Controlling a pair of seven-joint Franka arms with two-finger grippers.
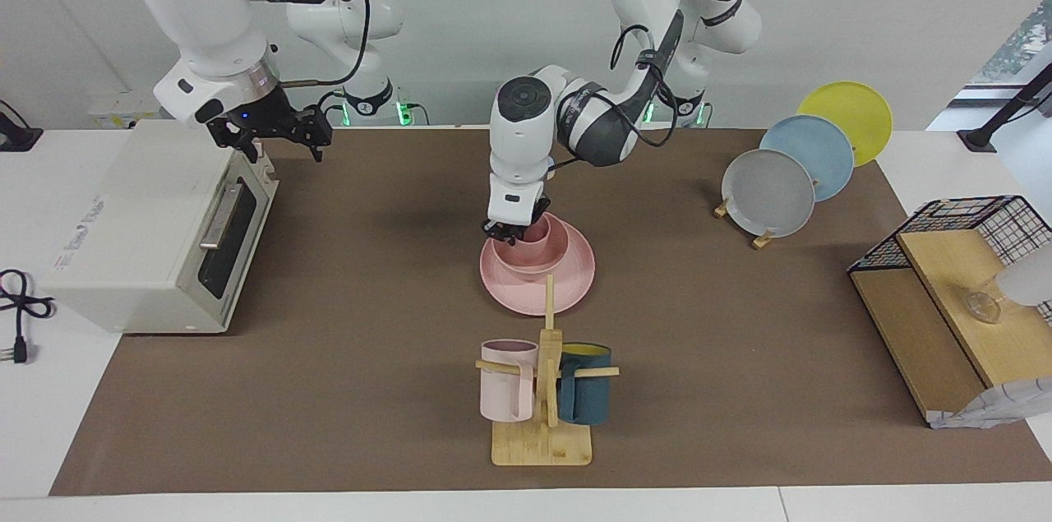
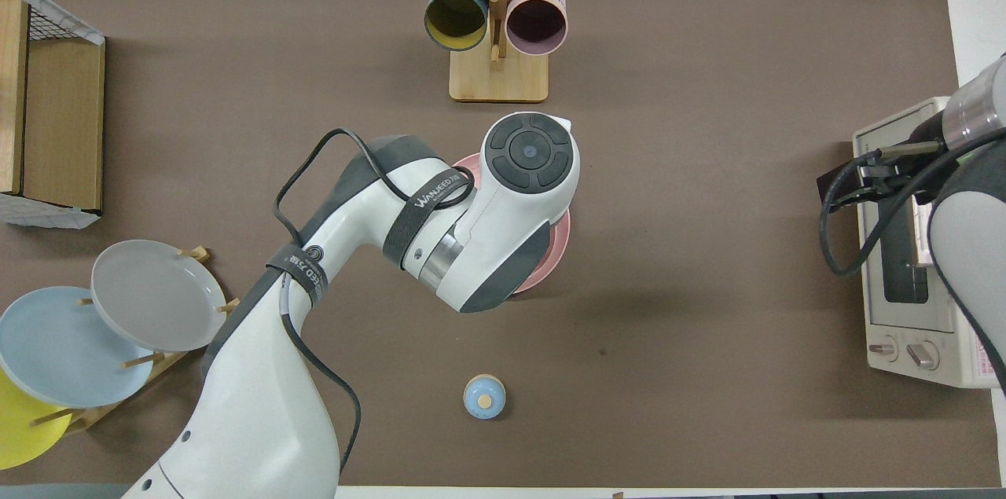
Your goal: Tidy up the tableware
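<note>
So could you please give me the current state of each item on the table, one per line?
Plate: flat on the mat, bowl on it.
Bowl: upright on the plate, cup inside.
Cup: upright in the bowl.
Left gripper: at the cup's rim.
Right gripper: open, waiting over the oven.
Oven: door shut.
Mugs: hanging on the rack.
Grey, blue, yellow plates: upright in their stand.

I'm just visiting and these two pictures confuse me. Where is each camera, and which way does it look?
Facing view: high across the table, looking at the robots; both white arms show, cut off at the top, the left hand at the small salmon-pink cup, the right hand waiting over the white toaster oven.
Overhead view: above the robots' end, looking steeply down; the left arm hides the cup.
Both show the round salmon-pink plate and wooden mug stand, turned half around.
</note>
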